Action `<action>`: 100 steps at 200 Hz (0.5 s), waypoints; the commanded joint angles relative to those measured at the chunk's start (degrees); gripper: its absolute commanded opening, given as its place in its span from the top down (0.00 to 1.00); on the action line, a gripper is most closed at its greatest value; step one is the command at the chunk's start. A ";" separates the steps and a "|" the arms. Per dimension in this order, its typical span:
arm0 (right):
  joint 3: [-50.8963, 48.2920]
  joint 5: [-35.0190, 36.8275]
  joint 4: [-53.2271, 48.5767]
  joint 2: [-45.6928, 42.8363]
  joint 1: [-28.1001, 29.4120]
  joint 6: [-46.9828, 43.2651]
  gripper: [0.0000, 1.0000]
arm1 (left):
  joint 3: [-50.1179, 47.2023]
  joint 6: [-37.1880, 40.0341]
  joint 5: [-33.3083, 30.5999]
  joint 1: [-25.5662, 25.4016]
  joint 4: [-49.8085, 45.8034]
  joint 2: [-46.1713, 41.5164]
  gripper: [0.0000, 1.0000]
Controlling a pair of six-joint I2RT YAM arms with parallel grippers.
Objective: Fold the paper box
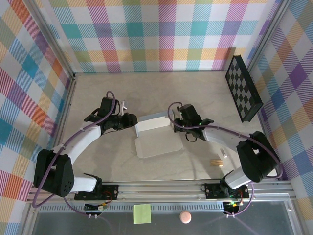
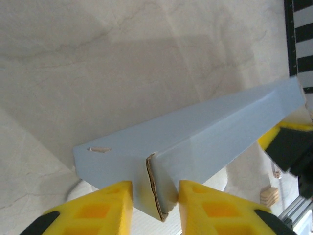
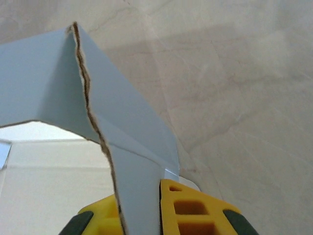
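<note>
**Right gripper clamped on the box's raised strip**

At the near edge a note (image 1: pixel 142 213) lay flat. A little further in, a small block (image 1: pixel 215 162) sat on the table (image 1: pixel 195 93), right of centre and apart from the work.

Beyond those, the box (image 1: pixel 155 145) lay mid-table. Its wide panel was flat, and its far strip was folded up into a low wall spanning the gap between the arms. The left gripper (image 1: pixel 132 120) was partly open at the left end of that strip. In the left wrist view the card's end sat loose by the parted yellow fingers (image 2: pixel 105 208). The right gripper (image 1: pixel 176 123) was closed on the right end, and its wrist view showed a ragged card edge running down into the jaws. Farthest off, a checkerboard panel (image 1: pixel 243 89) leaned at the far right.

The likeliest trouble looked to be the thin card itself. If the two arms moved out of step, the strip could twist and take a crease off its scored line. It could also tear along that ragged edge. The right grip was small and near an end, so a sideways pull might slip the card free. Nothing held the flat panel down, so rolling the strip over could drag or lift the whole box instead of folding it.
</note>
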 commanded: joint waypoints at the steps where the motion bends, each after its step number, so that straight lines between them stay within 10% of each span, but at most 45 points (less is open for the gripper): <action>1: 2.65 -1.14 4.65 2.72 0.55 -5.21 0.91 | -0.76 2.97 2.07 0.42 -6.80 -2.45 0.59; 100: 12.69 -16.42 5.51 13.65 0.47 -39.17 0.96 | -2.70 4.97 13.64 -0.42 -9.14 -7.86 0.41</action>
